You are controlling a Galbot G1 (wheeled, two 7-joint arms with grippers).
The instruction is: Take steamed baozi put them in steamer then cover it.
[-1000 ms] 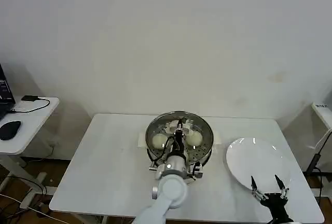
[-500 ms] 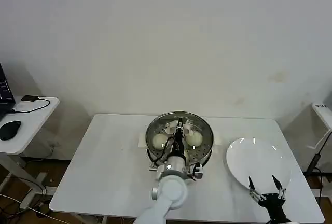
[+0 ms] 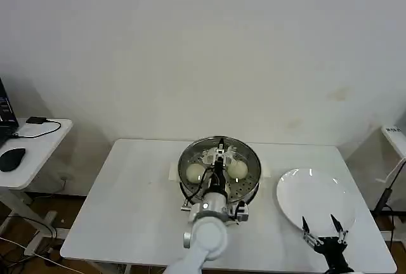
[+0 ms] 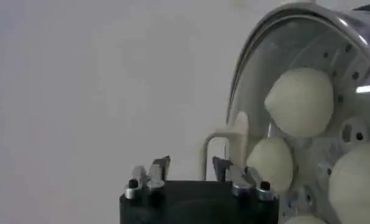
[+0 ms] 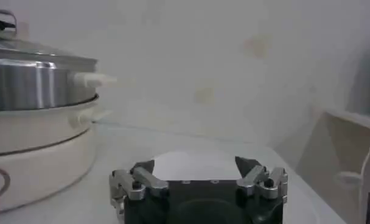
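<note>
The steamer (image 3: 252, 187) stands at the table's middle, its steel pot (image 5: 33, 85) on a white base (image 5: 33, 158). The glass cover (image 3: 248, 160) lies on it, and the steamed baozi (image 3: 195, 172) (image 3: 237, 169) show through the glass (image 4: 300, 100). My left gripper (image 3: 219, 160) is over the cover's centre, by the pale handle (image 4: 237, 137). Its jaws stand open (image 4: 191, 165) with nothing between them. My right gripper (image 3: 322, 226) hangs open at the front right, over the near edge of a white plate, with the open jaws (image 5: 194, 164) holding nothing.
The white plate (image 3: 311, 195) lies bare to the right of the steamer. A side table (image 3: 35, 141) with a mouse (image 3: 11, 158) and cables stands to the left. A white shelf (image 3: 394, 136) is at the far right. The table's left half is bare.
The left gripper has moved slightly forward, off the cover's handle. The right gripper has slid a little to the left. The cover and steamer stay still.
</note>
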